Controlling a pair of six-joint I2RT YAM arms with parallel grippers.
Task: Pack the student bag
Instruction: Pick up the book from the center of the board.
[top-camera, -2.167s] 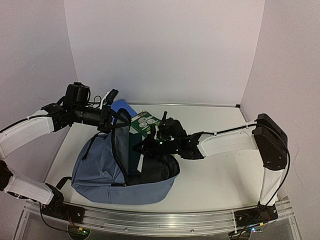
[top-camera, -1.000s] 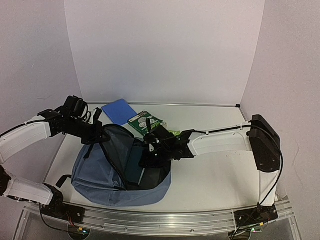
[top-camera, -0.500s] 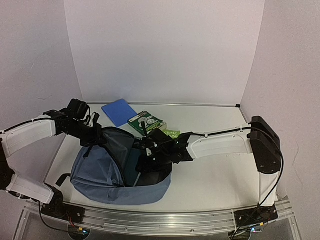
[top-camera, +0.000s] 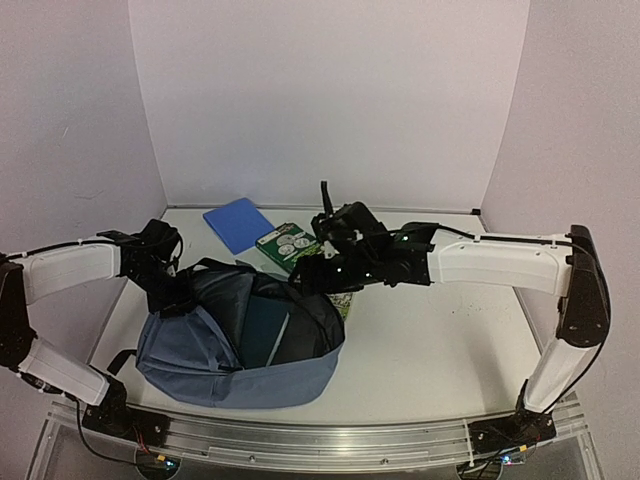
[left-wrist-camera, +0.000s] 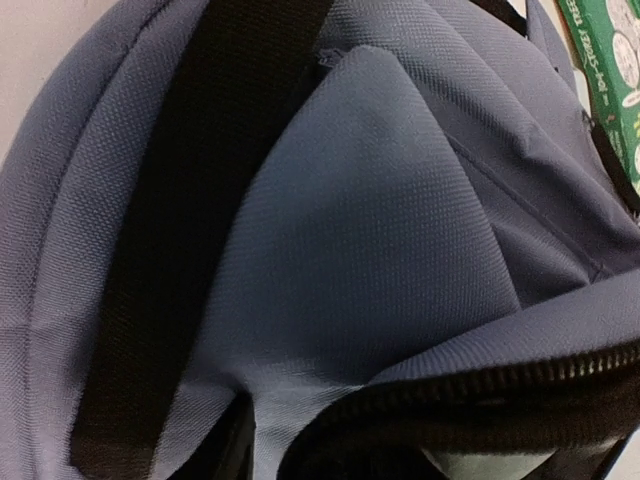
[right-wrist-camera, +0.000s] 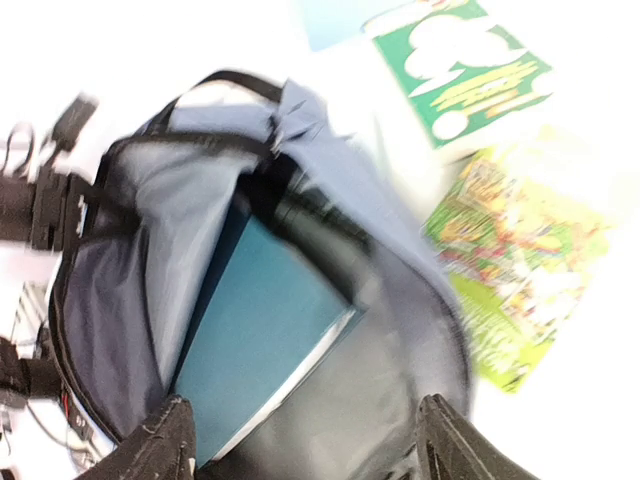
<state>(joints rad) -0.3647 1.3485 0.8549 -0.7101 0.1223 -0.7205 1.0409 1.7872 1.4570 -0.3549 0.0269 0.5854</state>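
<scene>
One teal book sits inside the student bag, front-left on the surface. Blue book, green book and yellow-green book lie outside, unpacked. Right tool released, empty; left tool at bag rim, grip cannot be told.

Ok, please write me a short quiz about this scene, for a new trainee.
1. True or false: the teal book lies inside the student bag.
2. How many books lie on the table outside the bag? A one, B two, C three.
3. Fill in: the right pincer is ____ and holds nothing.
Key: 1 true. 2 C: the blue book, the green book, the yellow-green book. 3 open.
</scene>
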